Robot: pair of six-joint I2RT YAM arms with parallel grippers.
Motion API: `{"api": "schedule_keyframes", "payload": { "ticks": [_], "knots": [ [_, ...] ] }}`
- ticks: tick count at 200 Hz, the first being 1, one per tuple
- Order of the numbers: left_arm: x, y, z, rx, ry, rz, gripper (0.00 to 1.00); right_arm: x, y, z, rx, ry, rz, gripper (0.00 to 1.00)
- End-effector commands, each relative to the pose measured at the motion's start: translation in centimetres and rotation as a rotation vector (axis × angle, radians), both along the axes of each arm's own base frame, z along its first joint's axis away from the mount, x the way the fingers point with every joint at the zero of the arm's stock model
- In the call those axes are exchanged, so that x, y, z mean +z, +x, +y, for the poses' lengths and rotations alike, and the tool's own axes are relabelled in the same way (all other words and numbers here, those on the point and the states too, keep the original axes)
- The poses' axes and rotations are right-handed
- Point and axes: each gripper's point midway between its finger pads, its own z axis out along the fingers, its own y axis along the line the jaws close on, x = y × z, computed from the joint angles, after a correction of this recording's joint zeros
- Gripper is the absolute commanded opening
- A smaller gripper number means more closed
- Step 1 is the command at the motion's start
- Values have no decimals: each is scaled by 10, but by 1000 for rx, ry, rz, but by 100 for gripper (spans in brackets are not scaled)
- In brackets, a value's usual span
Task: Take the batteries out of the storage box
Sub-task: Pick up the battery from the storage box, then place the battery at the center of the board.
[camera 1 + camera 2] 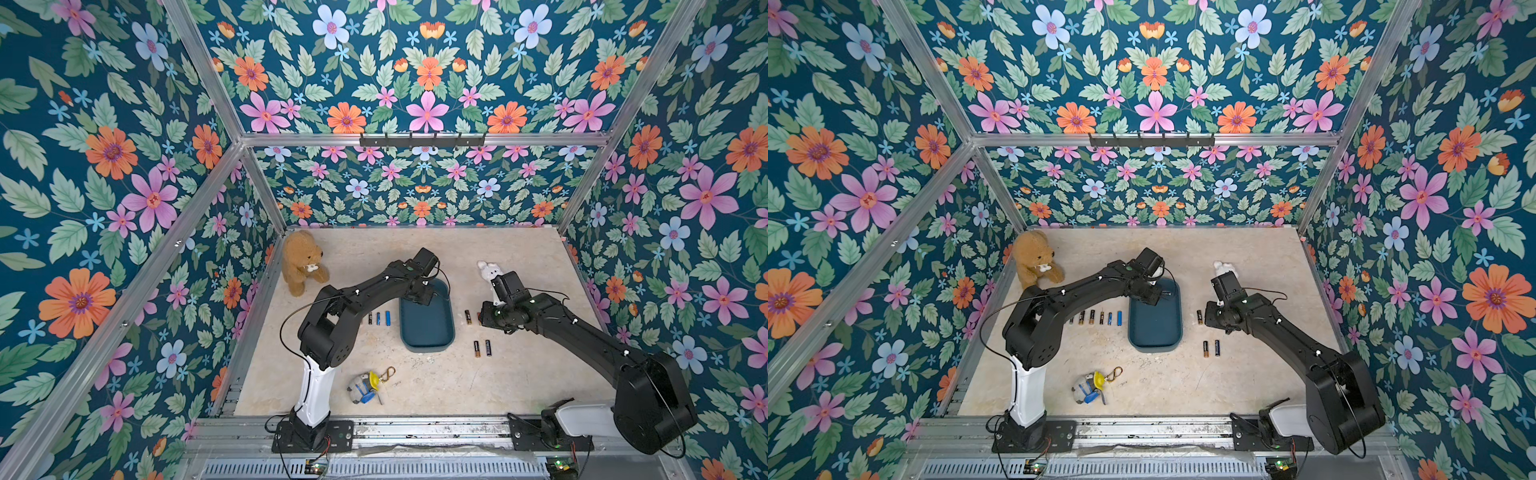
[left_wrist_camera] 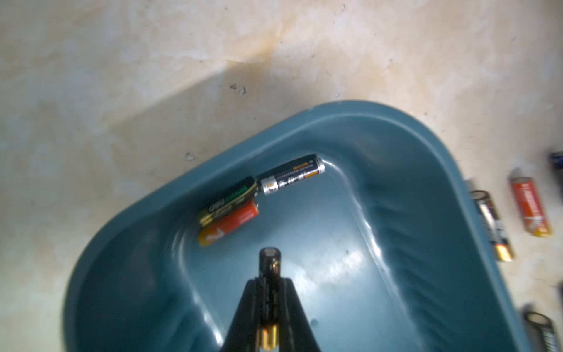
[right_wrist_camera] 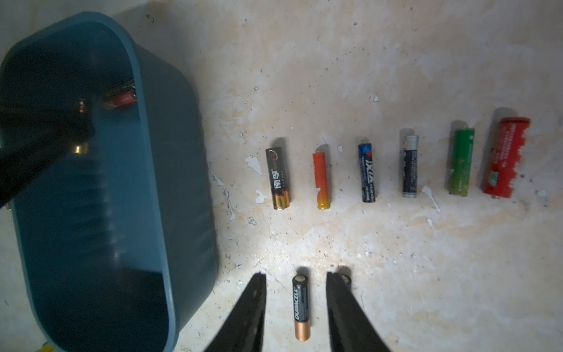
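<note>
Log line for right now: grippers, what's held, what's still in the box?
left gripper: shut on black-gold battery | storage box: three batteries inside | right gripper: open and empty above table

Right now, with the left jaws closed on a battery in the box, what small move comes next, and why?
Probably a straight lift. The left jaws are shut on a black-and-gold battery inside the storage box, so it must clear the low wall before moving to the row of batteries on the table. Three more batteries lie nearby; dragging sideways might knock them.
</note>
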Motion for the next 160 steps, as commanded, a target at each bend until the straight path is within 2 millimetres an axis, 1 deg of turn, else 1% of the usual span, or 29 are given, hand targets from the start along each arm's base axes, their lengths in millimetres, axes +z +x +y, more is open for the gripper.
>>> {"api": "schedule_keyframes", "payload": {
  "ticks": [1,23,53,62,66,87,100,120,140,160],
  "knots": [
    [22,0,7,72,-39,-44,7,8,5,6,26,24,-33,38],
    [45,-5,22,123,-50,-86,8,10,7,10,47,34,-41,39],
    [61,-22,47,201,-45,-95,8,14,10,18,68,64,-47,39],
    [65,-29,57,230,-51,-103,8,16,11,20,73,70,-49,39],
    [64,-33,61,241,-49,-101,8,17,12,20,77,71,-50,39],
    [71,-50,93,331,-25,-121,8,21,15,23,85,79,-57,39],
    [72,-62,110,377,-7,-119,8,23,17,25,85,82,-61,39],
    [71,-77,128,418,-4,-109,8,26,21,27,84,82,-53,39],
    [63,-89,136,434,-8,-79,8,32,25,29,78,81,-48,39],
    [47,-101,140,439,-16,-44,8,44,35,32,40,90,-72,38]
  ]
}}
